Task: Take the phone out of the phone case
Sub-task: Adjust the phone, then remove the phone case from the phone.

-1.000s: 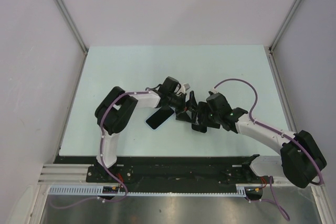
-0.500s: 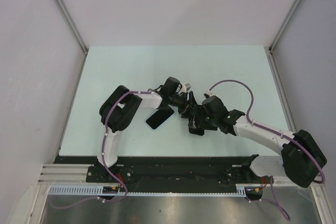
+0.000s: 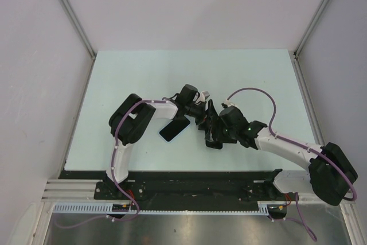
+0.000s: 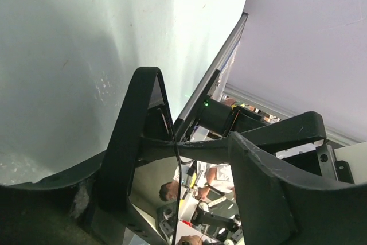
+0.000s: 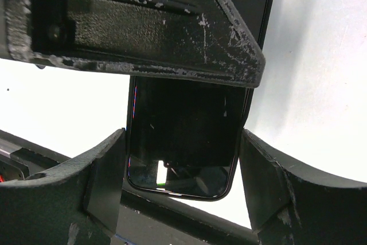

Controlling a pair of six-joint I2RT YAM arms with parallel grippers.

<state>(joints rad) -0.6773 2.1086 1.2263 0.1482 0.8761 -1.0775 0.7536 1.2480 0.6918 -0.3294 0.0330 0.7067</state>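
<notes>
Overhead and wrist views. Two arms meet over the middle of one pale bench (image 3: 137,73). One phone (image 5: 184,116), black with a dark glossy screen, is raised off the bench between the two sets of fingers. The right gripper (image 5: 182,144) has its two fingers clamped on the phone's long edges near one end. One finger of the left gripper (image 3: 204,117) lies across the screen near the other end. The left wrist view shows the phone edge-on between that gripper's two fingers, but whether they press on it cannot be told. One phone case (image 3: 174,128), dark with a thin pale rim, lies flat on the bench just beside the left gripper, apart from the phone.
</notes>
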